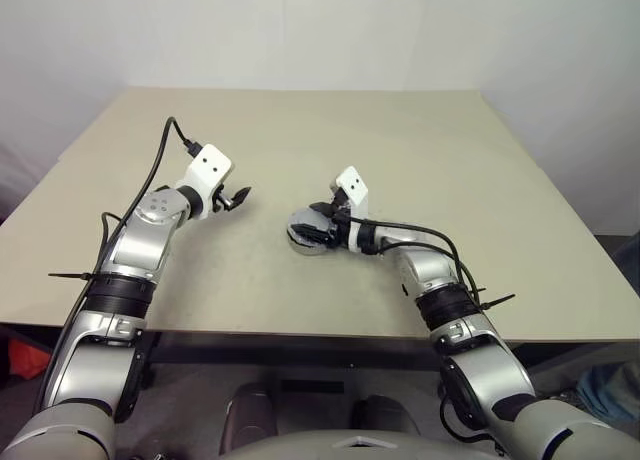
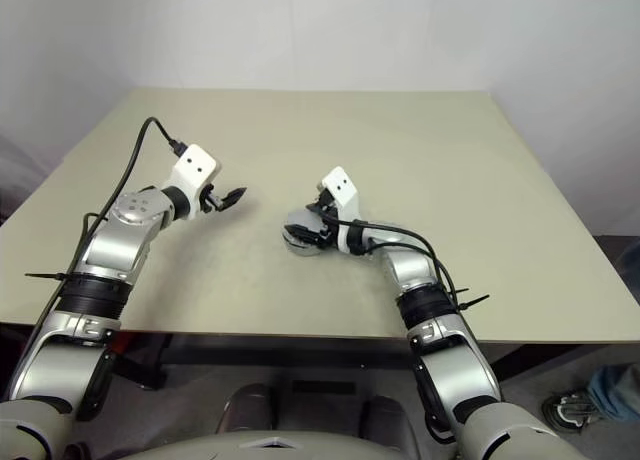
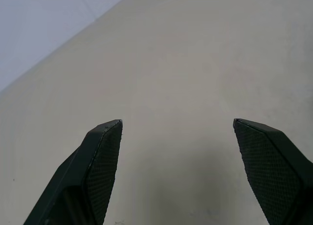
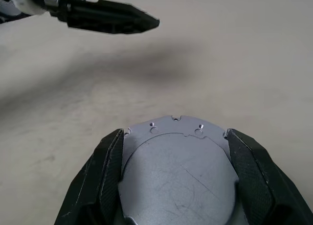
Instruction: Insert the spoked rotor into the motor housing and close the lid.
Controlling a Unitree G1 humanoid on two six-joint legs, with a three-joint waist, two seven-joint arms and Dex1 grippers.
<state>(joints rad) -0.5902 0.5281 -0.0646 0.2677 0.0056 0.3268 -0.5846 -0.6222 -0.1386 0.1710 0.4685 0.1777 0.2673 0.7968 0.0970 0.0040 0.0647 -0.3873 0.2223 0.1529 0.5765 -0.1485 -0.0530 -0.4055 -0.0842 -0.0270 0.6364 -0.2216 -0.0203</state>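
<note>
Fingers of the right gripper squeeze the round silver lid on the table; the left gripper, at nine o'clock from it, hangs open

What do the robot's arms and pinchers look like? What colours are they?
Both arms are shiny silver metal with black bands at the joints and thin black zip ties sticking out. A black cable loops along each arm to a small white box at the wrist. The left gripper and the right gripper each have two black fingers, wedge-shaped, pointed at the tip, with finely dotted pads.
</note>
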